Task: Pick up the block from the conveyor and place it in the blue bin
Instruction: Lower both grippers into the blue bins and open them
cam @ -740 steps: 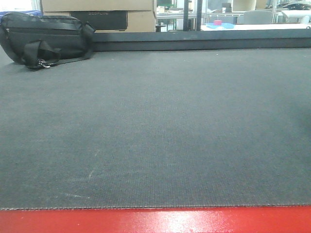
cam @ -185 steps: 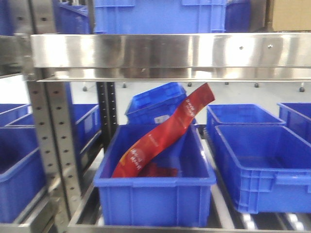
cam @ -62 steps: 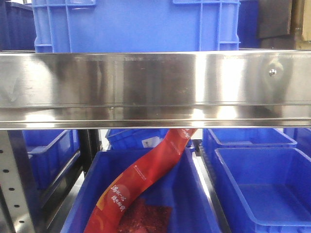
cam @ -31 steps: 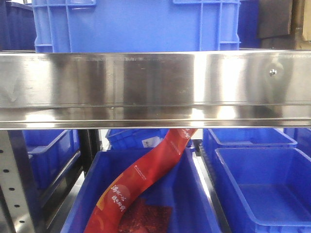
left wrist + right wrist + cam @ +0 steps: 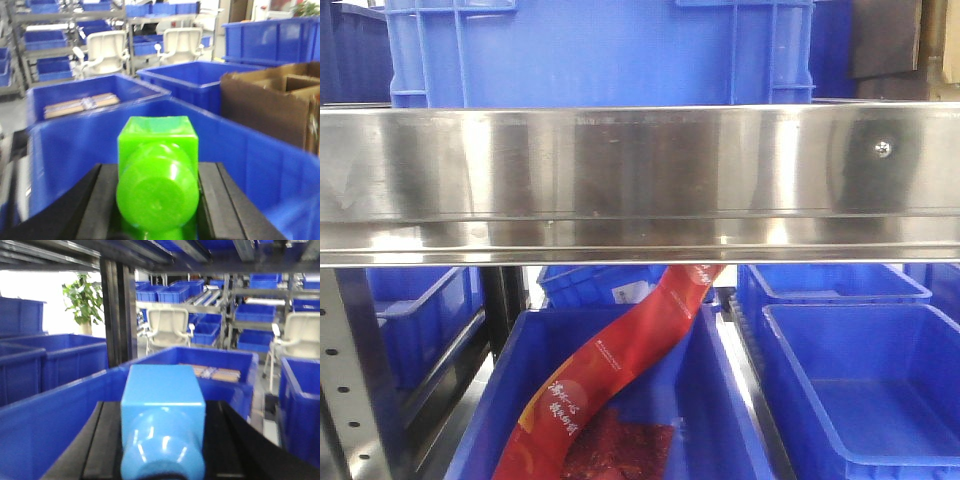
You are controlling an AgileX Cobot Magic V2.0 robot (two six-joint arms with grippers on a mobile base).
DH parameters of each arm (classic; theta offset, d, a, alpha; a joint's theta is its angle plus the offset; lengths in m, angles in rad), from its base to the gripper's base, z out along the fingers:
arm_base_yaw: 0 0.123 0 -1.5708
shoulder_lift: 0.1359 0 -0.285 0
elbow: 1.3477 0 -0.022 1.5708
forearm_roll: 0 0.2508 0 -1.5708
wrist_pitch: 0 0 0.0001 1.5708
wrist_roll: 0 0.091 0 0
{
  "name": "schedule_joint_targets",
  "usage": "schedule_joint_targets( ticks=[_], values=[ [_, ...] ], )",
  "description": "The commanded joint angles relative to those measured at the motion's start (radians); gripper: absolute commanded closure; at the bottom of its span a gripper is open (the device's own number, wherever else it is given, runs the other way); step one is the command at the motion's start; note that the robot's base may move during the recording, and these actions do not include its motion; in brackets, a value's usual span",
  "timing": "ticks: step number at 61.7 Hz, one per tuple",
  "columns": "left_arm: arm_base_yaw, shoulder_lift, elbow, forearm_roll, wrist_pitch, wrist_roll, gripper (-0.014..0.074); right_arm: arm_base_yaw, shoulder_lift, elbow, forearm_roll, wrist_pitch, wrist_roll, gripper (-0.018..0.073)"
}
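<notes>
In the left wrist view my left gripper [image 5: 157, 167] is shut on a bright green block [image 5: 157, 150], held between two black fingers [image 5: 107, 200]. A blue bin wall [image 5: 70, 150] stands just beyond it. In the right wrist view my right gripper [image 5: 162, 405] is shut on a light blue block [image 5: 162, 390], with a blue bin wall [image 5: 50, 420] to its left and ahead. The front view shows neither gripper. It looks into a blue bin [image 5: 485, 410] holding a long red packet strip [image 5: 620, 370]. The conveyor is out of view.
A wide steel shelf rail [image 5: 640, 185] crosses the front view, with a blue crate [image 5: 600, 50] on top. Another blue bin [image 5: 860, 390] sits to the right. A brown cardboard box [image 5: 272, 105] stands at the right of the left wrist view. Racks and white chairs [image 5: 167, 330] lie beyond.
The front view went from the conveyor matting to the bin rack, then closer under the steel rail. Over the last second nothing has moved.
</notes>
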Motion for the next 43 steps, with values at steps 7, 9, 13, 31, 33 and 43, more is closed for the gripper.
schedule_joint_targets(
  ticks=[7, 9, 13, 31, 33, 43],
  values=[
    [-0.014, 0.140, -0.084, -0.072, -0.104, 0.001, 0.0708, 0.006, 0.138, -0.106, -0.011, -0.081, 0.000, 0.0721],
    [-0.014, 0.161, -0.093, -0.072, -0.112, 0.001, 0.0708, 0.006, 0.164, -0.118, -0.011, -0.087, 0.000, 0.0721],
    [-0.014, 0.197, -0.101, -0.072, -0.127, 0.001, 0.0708, 0.006, 0.202, -0.135, -0.011, -0.092, 0.000, 0.0721],
    [-0.014, 0.235, -0.102, -0.072, -0.112, 0.001, 0.0496, 0.021, 0.286, -0.144, -0.011, -0.063, 0.000, 0.0660],
    [-0.014, 0.235, -0.102, -0.072, -0.112, 0.001, 0.0447, 0.026, 0.292, -0.144, -0.011, -0.059, 0.000, 0.0615],
    [-0.014, 0.236, -0.102, -0.072, -0.095, 0.001, 0.0236, 0.035, 0.312, -0.144, 0.000, -0.059, 0.000, 0.0328]
  ],
)
